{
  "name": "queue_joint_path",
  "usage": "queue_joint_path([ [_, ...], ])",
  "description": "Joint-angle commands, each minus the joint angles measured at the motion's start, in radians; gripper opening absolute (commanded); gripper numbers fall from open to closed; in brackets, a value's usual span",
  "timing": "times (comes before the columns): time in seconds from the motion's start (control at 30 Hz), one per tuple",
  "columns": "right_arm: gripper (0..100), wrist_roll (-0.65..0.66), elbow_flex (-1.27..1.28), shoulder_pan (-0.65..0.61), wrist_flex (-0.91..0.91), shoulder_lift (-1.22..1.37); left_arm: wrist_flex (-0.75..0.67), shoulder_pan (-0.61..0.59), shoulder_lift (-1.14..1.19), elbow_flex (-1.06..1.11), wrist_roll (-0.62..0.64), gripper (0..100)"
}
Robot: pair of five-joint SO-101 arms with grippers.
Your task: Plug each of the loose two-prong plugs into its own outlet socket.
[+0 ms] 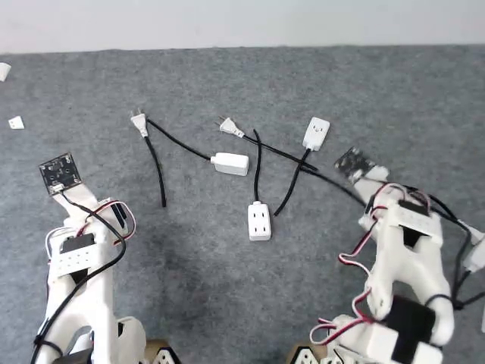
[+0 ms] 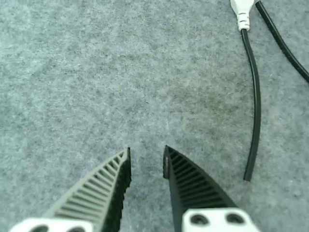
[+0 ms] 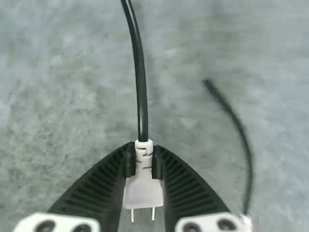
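Clamping a white plug (image 3: pixel 142 188) (both sides), right pincer (image 3: pixel 143 147); left pincer (image 2: pixel 147 151) parted.

table (image 1: pixel 227 303): mottled grey, felt-like
3 outlet sockets (image 1: pixel 259 221): white
2 loose plugs (image 1: pixel 139 121): white; cords (image 1: pixel 157 171) black
held plug (image 3: pixel 142 186): white, black cord
fingers (image 2: pixel 116 186) of left gripper (image 2: pixel 146 152) and right gripper (image 3: pixel 143 148): black, ribbed inner faces, white bases
arms (image 1: pixel 402 250): white, with red, white and black wiring
camera boards (image 1: pixel 59 173): black

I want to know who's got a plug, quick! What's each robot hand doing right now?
Left hand: open, holding nothing.
Right hand: closed on a white two-prong plug.
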Motion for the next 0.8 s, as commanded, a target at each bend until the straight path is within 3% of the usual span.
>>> queue_joint_path([
  [0.0, 0.8, -0.147, -0.137, -0.038, 0.171, -0.191, 0.002, 0.000, -0.009, -0.050, -0.009, 11],
  [0.13, 0.8, -0.325, -0.221, -0.110, 0.361, -0.406, 0.008, 0.000, -0.009, -0.056, -0.009, 11],
  [0.23, 0.8, -0.433, -0.261, -0.205, 0.492, -0.572, 0.117, 0.000, 0.002, -0.111, -0.012, 11],
  [0.5, 0.8, -0.598, -0.269, -0.595, 0.651, -0.901, 0.230, 0.041, 0.003, -0.139, -0.094, 11],
  [0.77, 0.8, -0.701, -0.270, -0.912, 0.618, -0.862, 0.367, 0.190, 0.000, -0.140, -0.483, 10],
])
